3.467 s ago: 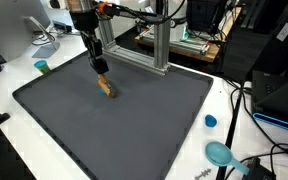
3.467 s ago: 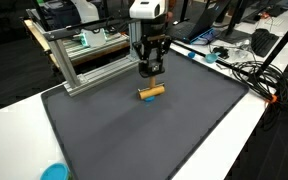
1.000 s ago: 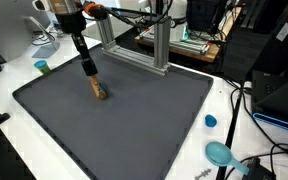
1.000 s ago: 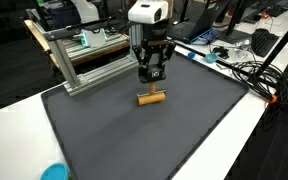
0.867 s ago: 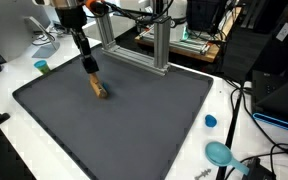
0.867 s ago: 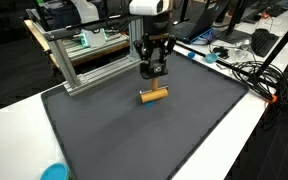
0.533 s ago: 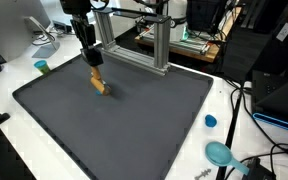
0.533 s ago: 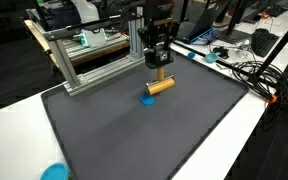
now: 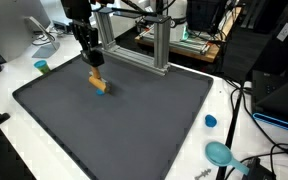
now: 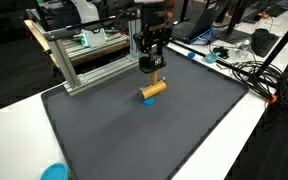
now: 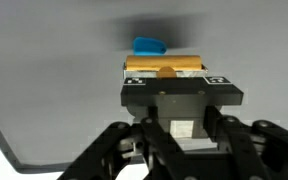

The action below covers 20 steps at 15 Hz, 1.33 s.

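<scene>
The gripper [image 10: 152,72] was pinched shut on the handle of a wooden cylinder [image 10: 155,88], held above the grey mat [image 10: 134,140], a blue piece [image 10: 147,99] at its seven o'clock. The pick-up looked complete, the cylinder not yet set down.

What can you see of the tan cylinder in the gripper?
The tan cylinder is a short, smooth, round-sided bar, wood-like in colour. The gripper is shut from above on the handle that rises from it. It sits level, both ends at about the same height, and seems just clear of the dark mat. A blue piece shows at one long side. I cannot tell whether that piece is attached to it or lies beneath it.
</scene>
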Each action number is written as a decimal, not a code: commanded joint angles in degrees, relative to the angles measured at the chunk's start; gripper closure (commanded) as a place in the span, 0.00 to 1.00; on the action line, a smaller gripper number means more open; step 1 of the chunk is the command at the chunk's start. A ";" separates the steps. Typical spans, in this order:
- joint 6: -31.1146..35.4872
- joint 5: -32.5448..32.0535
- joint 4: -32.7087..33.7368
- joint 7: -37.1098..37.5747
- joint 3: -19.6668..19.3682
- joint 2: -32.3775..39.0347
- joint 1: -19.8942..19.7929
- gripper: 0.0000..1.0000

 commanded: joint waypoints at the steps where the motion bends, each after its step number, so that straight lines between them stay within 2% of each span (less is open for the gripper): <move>1: -0.61 1.50 -0.77 -13.88 1.52 -3.25 -3.05 0.79; 6: -6.35 5.03 0.90 -31.79 3.11 -5.60 -4.86 0.79; 11: -13.64 6.01 3.57 -45.39 4.18 -3.06 -4.39 0.79; 12: -15.75 9.89 5.79 -49.26 4.72 -1.67 -5.25 0.79; 13: -19.40 13.27 8.43 -49.51 4.82 -0.11 -5.76 0.79; 14: -13.90 8.28 2.67 -45.12 3.85 -3.02 -3.93 0.54; 18: -17.38 11.24 6.68 -47.83 4.08 -0.37 -4.73 0.54; 19: -17.41 11.26 6.83 -47.86 4.10 -0.24 -4.76 0.79; 20: -15.26 10.06 6.24 -50.24 4.00 -0.63 -4.89 0.79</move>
